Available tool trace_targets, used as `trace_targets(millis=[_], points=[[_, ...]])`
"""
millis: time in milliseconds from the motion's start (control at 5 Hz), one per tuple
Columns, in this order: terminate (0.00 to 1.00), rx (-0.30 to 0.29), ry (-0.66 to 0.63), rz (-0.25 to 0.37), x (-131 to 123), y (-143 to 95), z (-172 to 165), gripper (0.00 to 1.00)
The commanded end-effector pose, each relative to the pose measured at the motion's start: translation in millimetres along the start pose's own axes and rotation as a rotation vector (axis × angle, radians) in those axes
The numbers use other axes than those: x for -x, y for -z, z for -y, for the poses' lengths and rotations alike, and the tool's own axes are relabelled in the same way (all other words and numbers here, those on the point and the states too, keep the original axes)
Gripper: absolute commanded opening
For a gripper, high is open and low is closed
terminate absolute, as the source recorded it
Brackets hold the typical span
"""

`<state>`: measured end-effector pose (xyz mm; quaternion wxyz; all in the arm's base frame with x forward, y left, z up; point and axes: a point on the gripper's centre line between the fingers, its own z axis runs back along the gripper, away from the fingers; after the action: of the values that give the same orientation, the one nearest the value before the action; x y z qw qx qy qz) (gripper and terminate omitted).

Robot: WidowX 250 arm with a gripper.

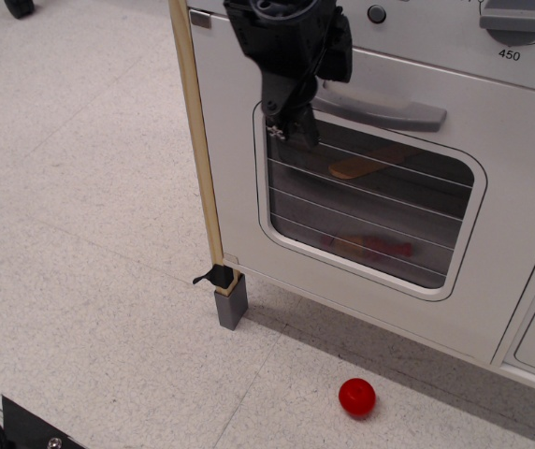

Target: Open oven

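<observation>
Black gripper [291, 126] points down before the oven [389, 187] door's upper left, opening unclear.

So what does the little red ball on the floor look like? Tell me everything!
The red ball is small, round and shiny, like smooth plastic, with a bright glint on top. It sits alone on the pale speckled floor, in front of the white toy oven and below its windowed door. Nothing touches it except the floor: the grey foot of the wooden corner post stands off to its left, and the black gripper is far above.
</observation>
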<state>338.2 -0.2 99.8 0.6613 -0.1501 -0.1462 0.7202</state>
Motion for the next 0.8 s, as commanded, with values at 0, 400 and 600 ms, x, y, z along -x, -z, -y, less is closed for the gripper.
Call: trace_targets(millis=[0,400,600], points=[[0.0,0.023,-0.007,-0.009,-1,12,6,1.0],[0.0,0.019,0.027,0.0,2,29,4,1.0],[0.0,-0.002,0.037,-0.013,3,28,0,1.0]])
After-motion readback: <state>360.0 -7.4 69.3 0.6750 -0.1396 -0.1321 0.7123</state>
